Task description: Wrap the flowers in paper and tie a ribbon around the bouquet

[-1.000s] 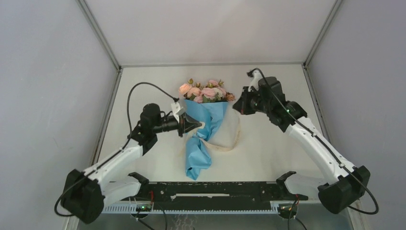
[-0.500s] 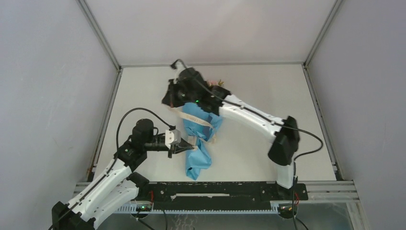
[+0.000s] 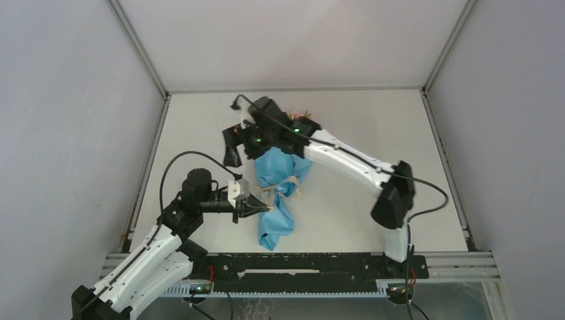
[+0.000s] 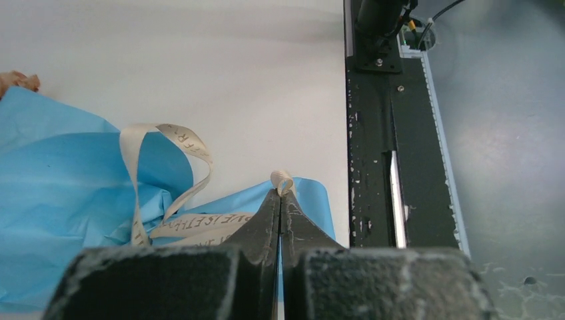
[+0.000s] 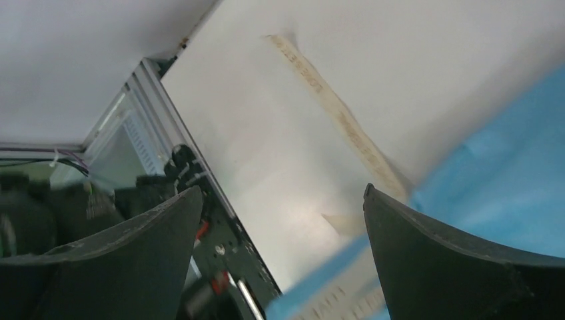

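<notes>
Bouquet point(image 3: 278, 190) first: in the top view it lay on the surface point(image 3: 373, 120), a blue cone with its flowers point(image 3: 300, 113) mostly hidden under the right arm point(image 3: 346, 160). Our left tool point(image 3: 258, 208) sat at the bouquet's waist. Our right tool point(image 3: 232, 145) hung beside its wide end, fingers spread and empty.

From the left wrist we saw that tool pinched together on the ribbon point(image 4: 170, 137), which we judged kept the strip drawn around the paper point(image 4: 60, 173).

From the right wrist, the parted fingers framed a loose length of the ribbon point(image 5: 333, 113) lying beside the bouquet, probably our next pick-up.
</notes>
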Controlling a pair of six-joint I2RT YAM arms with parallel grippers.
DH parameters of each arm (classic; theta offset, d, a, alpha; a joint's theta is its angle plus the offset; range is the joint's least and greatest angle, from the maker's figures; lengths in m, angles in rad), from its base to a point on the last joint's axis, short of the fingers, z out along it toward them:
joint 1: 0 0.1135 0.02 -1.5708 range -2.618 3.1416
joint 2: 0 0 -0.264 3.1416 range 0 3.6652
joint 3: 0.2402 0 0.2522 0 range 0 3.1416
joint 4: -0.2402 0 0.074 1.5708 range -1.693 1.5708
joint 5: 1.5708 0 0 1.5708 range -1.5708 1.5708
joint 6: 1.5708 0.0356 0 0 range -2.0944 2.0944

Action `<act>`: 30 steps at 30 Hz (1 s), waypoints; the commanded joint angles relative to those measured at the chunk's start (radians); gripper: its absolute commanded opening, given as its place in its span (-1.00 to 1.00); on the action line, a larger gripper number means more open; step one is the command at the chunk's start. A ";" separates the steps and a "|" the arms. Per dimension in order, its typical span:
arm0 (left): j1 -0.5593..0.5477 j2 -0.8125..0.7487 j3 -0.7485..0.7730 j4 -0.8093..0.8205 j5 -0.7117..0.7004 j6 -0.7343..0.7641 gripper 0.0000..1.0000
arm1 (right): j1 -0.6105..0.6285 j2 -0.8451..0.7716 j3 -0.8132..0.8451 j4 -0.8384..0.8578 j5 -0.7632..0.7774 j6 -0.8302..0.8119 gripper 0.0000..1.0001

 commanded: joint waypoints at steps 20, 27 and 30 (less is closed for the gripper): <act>0.088 0.106 -0.081 0.478 -0.003 -0.575 -1.00 | -0.113 -0.836 -1.273 0.965 -0.394 -0.319 0.30; 0.087 0.128 -0.052 0.446 0.075 -0.496 -1.00 | -0.114 -0.788 -1.256 0.949 -0.485 -0.333 0.30; 0.088 0.140 -0.038 0.444 0.084 -0.489 -1.00 | -0.112 -0.759 -1.242 0.936 -0.499 -0.325 0.18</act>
